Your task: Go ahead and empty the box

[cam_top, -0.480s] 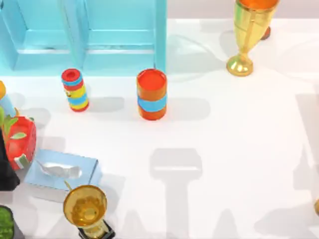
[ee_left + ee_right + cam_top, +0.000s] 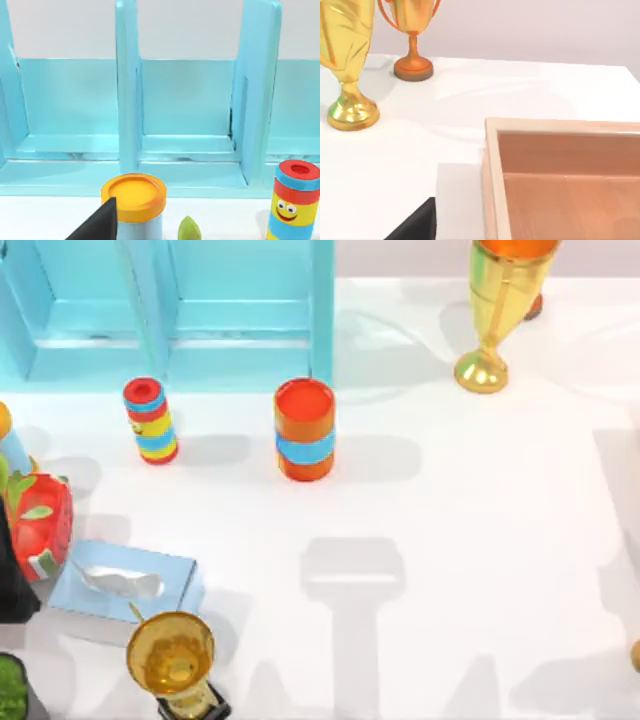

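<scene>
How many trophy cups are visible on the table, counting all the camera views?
3. A gold trophy stands at the far right; an orange trophy stands behind it; another gold trophy stands at the near left beside the tissue box. Others may be hidden.

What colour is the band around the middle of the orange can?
Light blue, around the orange cylindrical can standing upright on the table; clearest in the top view.

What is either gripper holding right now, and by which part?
Neither is holding anything. Only a dark edge of the left arm shows at the table's left, beside the red strawberry-like object; no grasp is visible in either wrist view.
</scene>
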### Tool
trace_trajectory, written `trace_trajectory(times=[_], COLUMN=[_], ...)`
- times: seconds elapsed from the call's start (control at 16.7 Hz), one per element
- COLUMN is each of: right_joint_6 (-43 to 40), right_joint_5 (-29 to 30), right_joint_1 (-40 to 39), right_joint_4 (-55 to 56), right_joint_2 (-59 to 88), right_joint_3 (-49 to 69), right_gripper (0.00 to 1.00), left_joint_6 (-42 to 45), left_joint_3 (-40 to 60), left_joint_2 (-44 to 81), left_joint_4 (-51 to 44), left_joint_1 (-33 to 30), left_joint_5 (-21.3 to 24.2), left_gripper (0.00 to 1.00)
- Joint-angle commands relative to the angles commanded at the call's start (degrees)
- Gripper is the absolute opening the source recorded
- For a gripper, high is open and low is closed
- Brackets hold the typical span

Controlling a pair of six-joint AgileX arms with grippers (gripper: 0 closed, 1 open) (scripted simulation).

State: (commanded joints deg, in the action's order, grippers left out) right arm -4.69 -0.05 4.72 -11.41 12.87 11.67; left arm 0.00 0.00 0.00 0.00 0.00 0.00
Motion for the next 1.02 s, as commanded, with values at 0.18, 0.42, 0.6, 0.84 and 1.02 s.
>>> trace_trajectory(times=[0.18, 0.42, 0.6, 0.84, 1.02], right_joint_6=[-4.33, -10.95, -15.76, -21.01, -23.51], right_joint_5=[-0.04, -0.07, -0.09, -0.13, -0.16], right_joint_1=[4.36, 11.03, 15.91, 21.19, 23.73], right_joint_4=[-10.64, -26.8, -38.64, -51.57, -57.74], right_joint_2=[13.63, 35.32, 51.75, 69.74, 77.9], right_joint_3=[11.14, 28.18, 40.7, 54.53, 60.88], right_gripper=[1.0, 1.0, 1.0, 1.0, 1.0], left_joint_6=[0.0, 0.0, 0.0, 0.0, 0.0], left_joint_3=[0.0, 0.0, 0.0, 0.0, 0.0], left_joint_2=[0.0, 0.0, 0.0, 0.0, 0.0], left_joint_4=[0.0, 0.0, 0.0, 0.0, 0.0], left_joint_1=[0.0, 0.0, 0.0, 0.0, 0.0], left_joint_5=[0.0, 0.0, 0.0, 0.0, 0.0], left_gripper=[1.0, 1.0, 1.0, 1.0, 1.0])
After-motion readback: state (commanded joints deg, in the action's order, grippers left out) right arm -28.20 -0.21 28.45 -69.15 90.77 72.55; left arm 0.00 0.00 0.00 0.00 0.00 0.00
